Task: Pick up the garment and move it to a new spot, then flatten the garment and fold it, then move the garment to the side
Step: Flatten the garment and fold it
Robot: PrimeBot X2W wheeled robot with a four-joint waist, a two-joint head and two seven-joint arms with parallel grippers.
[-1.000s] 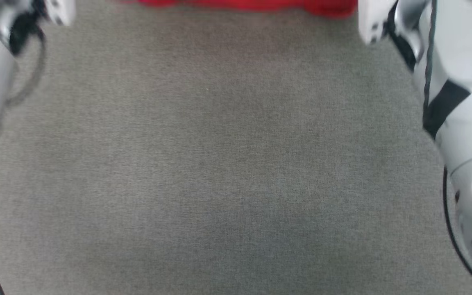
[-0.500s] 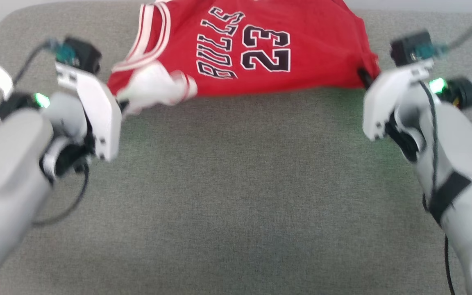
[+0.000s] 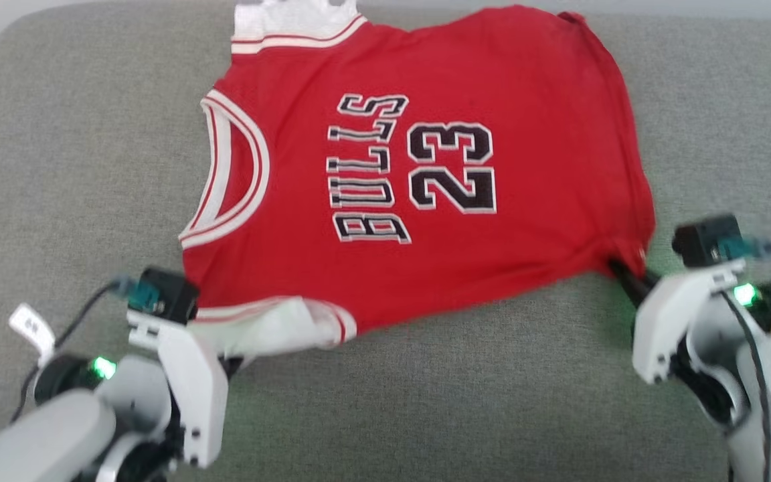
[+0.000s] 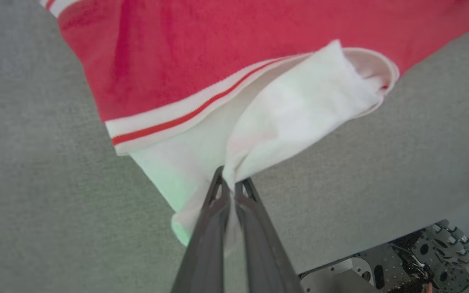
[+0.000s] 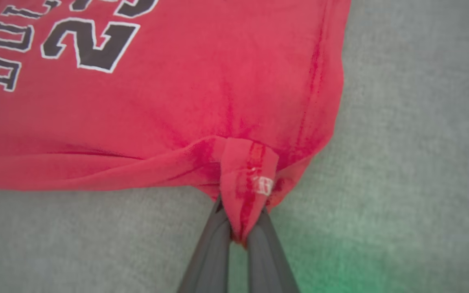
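Observation:
The garment, a red shirt printed with BULLS 23, lies spread face up on the grey cushion, collar toward the left. My left gripper is shut on its near white sleeve, which is bunched and twisted. In the head view that left gripper sits at the lower left, its fingers mostly hidden under the sleeve. My right gripper is shut on the red hem corner with its small white tag. The right gripper shows at the shirt's lower right corner.
The grey cushion's rounded back corner and far edge run along the top, with pale wall beyond. The far white sleeve reaches that edge. Part of my base shows below the cushion's front in the left wrist view.
The head camera has tilted and the whole picture has shifted. Both grippers, still shut on the shirt, sit lower in view and the shirt now lies spread out flatter.

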